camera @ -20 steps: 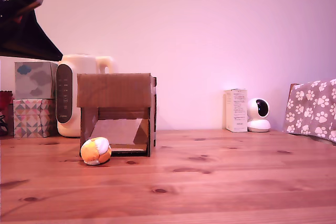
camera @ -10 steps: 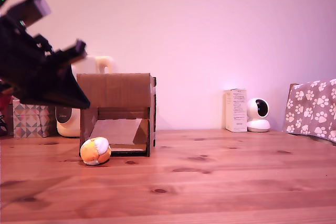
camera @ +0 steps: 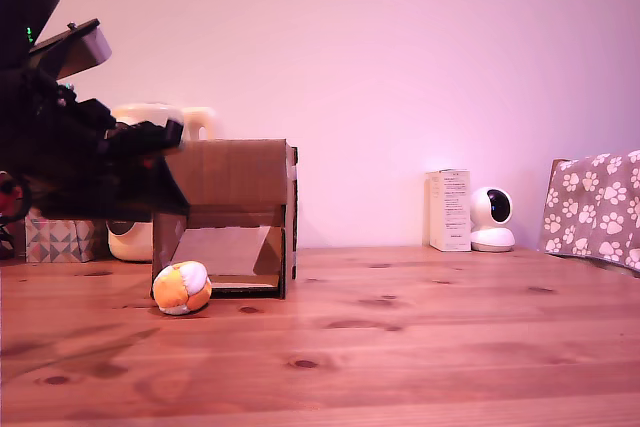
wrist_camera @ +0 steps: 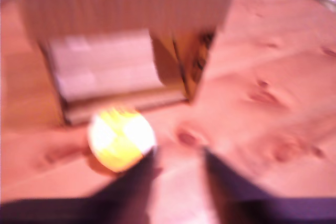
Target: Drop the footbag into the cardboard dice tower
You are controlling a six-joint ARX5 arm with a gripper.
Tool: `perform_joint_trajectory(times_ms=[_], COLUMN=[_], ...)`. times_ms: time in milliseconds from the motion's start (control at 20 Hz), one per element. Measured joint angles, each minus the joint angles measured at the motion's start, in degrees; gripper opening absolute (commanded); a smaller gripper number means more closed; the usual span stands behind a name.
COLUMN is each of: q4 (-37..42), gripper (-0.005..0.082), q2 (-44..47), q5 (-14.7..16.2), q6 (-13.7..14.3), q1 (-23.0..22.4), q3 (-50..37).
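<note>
Resting on wood: footbag (camera: 182, 288) (wrist_camera: 121, 138), orange, yellow, white panels.

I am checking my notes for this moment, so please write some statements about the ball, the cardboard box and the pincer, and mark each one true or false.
1. The footbag lies on the wooden table. True.
2. The footbag is inside the cardboard dice tower. False: it lies outside, at the front opening.
3. The pincer holds the footbag. False: its fingers are apart and empty, with the ball beside one finger.
4. A white camera stands to the exterior view's right of the tower. True.
5. The tower lies on its side. False: it stands upright.
</note>
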Motion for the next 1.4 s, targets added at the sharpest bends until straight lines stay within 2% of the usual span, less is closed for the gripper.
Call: perform_joint_trajectory(times_ms=[200,450,800,1050,1100,1150,1200,1300,1350,1400], q4=[3.6,7.8,8.9,8.3,8.0,7.2,5.7,3.0,2.5,2.3], gripper=[0.0765,0.0765,0.0765,0.0755,0.0724,0.0646,0.0524,0.0213,0.0108,0.0086], q2=[1.6,10.5,20.9,25.7,26.1,26.3,26.3,26.3,26.3,26.3], q5=[-0.6,-0.7,-0.3,0.4,1.8,3.2,3.7,3.8,3.7,3.7], q6=[0.8,1.4,2.2,2.2,2.3,2.3,2.3,2.3,2.3,2.3], q1=[0.5,0.7,2.1,3.8,4.2,4.3,4.5,4.6,4.6,4.6], q3=[0.0,0.6,10.8,12.2,12.5,12.7,13.3,14.8,15.3,15.7])
